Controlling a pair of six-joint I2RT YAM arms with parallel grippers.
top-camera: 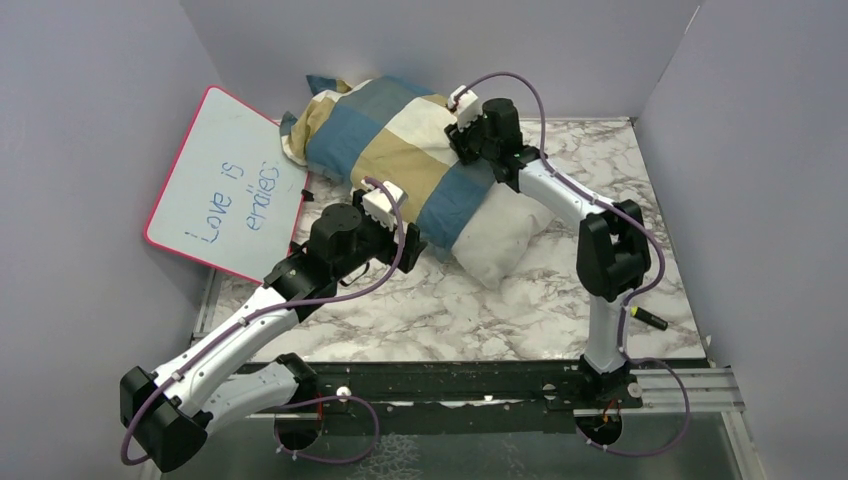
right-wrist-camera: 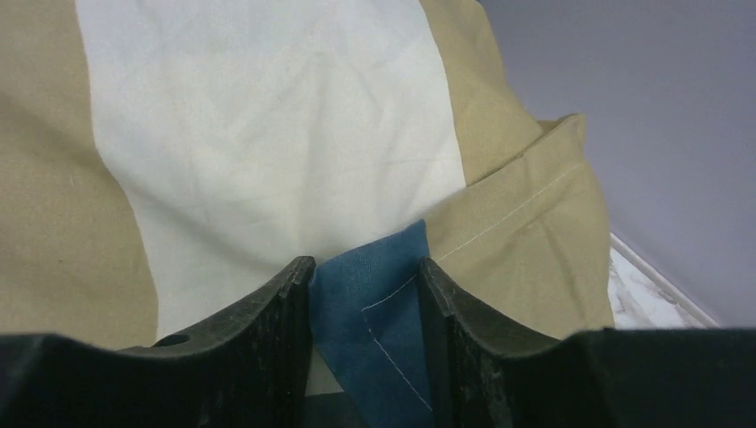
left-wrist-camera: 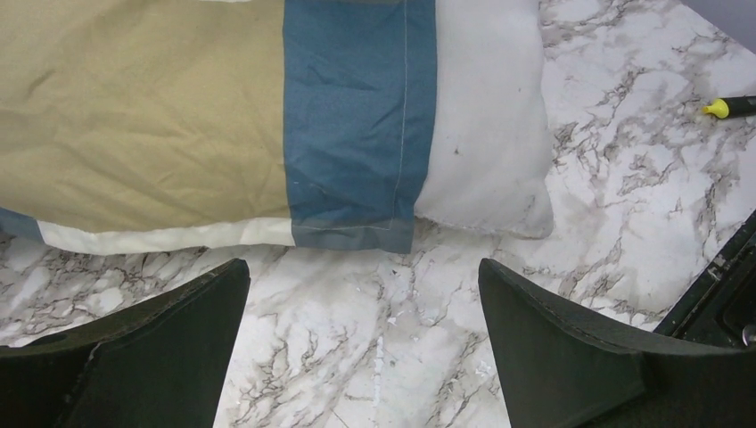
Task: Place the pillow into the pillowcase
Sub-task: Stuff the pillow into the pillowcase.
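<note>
1 whiteboard (top-camera: pixel 228 183) beside pillowcase (top-camera: pixel 400 150), marker (top-camera: pixel 648 318) apart

The pink-rimmed whiteboard (top-camera: pixel 228 183) leaning at the left wall carries handwritten blue words, "Love is" and beneath them "endless" (the second line reads less surely).

Top external: high, behind the arm bases, looking down and forward over the whole marble table (top-camera: pixel 420 320) to the back walls; far off. Left wrist: looks down past its own two fingers (left-wrist-camera: pixel 160 357), spread at the bottom corners, well above the table; ahead of the jaws lie the pillowcase (left-wrist-camera: pixel 348 116) hem and the bare pillow (left-wrist-camera: pixel 486 125) end. Right wrist: very close, fabric fills the view, a blue fold between the jaws. Top and left wrist views share the pillowcase's open end and the yellow-tipped marker (left-wrist-camera: pixel 733 107).
</note>
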